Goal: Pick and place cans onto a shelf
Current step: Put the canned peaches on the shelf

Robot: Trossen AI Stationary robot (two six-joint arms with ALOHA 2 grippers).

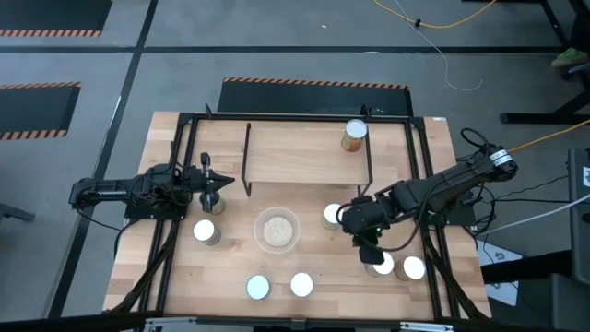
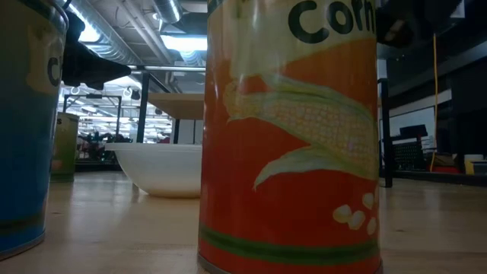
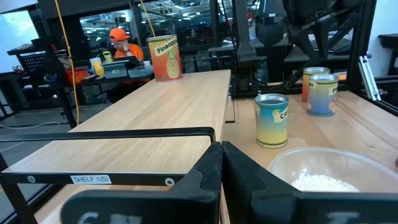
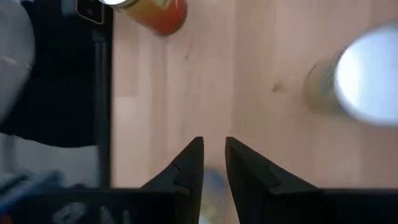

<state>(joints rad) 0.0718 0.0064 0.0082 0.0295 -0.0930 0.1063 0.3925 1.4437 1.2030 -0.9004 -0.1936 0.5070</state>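
One can stands upright on the shelf at its far right; in the left wrist view it is the pineapple-labelled can. Several more cans stand on the table, among them two at the near right and one beside the bowl. My right gripper hangs above the near-right cans, pointing steeply down, its fingers a narrow gap apart with a can showing below, between them. My left gripper waits shut at the shelf's left end.
A clear bowl with beige contents sits mid-table. The shelf's black rod frame rises at the far side. An orange corn can and a blue can stand near the front edge. A person sits beyond the table.
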